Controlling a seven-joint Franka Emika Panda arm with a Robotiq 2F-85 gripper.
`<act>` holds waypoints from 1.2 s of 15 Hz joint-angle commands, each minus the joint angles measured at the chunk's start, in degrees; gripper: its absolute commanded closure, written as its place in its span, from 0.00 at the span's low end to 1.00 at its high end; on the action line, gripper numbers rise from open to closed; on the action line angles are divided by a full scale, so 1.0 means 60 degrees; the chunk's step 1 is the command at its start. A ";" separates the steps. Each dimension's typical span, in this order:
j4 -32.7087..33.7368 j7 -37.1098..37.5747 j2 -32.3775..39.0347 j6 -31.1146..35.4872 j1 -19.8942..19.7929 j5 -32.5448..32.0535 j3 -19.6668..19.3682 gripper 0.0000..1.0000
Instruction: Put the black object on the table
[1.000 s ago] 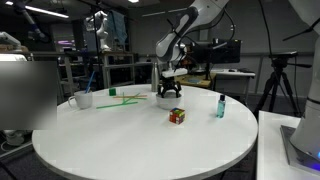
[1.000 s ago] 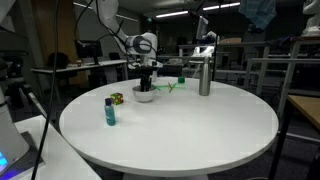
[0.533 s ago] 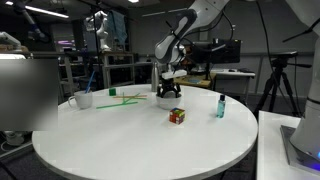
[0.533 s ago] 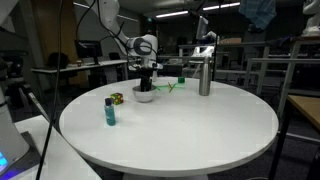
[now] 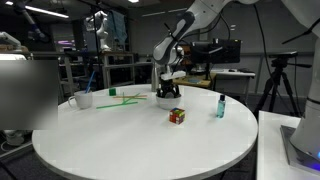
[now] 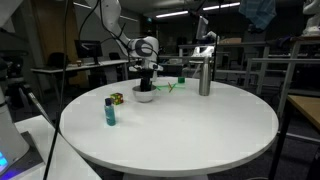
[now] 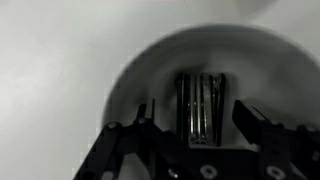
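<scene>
The round white table (image 5: 130,140) fills the lower frame in both exterior views. At its upper centre, the gripper (image 7: 198,120) reaches into the white bowl (image 7: 125,80), fingers apart on either side of the black object (image 7: 200,95). The bowl's wall hides the object from outside. To the lower right in an exterior view, the teal bottle (image 5: 221,105) and the cube (image 5: 177,116) stand apart from the bowl.

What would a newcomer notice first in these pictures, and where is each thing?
The large round white table fills both exterior views; near its far side the arm reaches its gripper down into a white bowl. In the wrist view the open gripper straddles the black object lying in the bowl. A multicoloured cube and a teal bottle stand apart on the table.
</scene>
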 commanded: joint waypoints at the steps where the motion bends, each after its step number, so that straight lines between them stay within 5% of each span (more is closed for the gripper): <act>1: 0.0513 -0.0282 0.0218 -0.0517 -0.0199 0.0264 0.0131 0.48; 5: 0.0554 -0.0248 0.0212 -0.0604 -0.0187 0.0311 0.0122 0.80; 18: 0.0918 0.0141 -0.0589 -0.1703 -0.0059 0.0118 -0.0107 0.80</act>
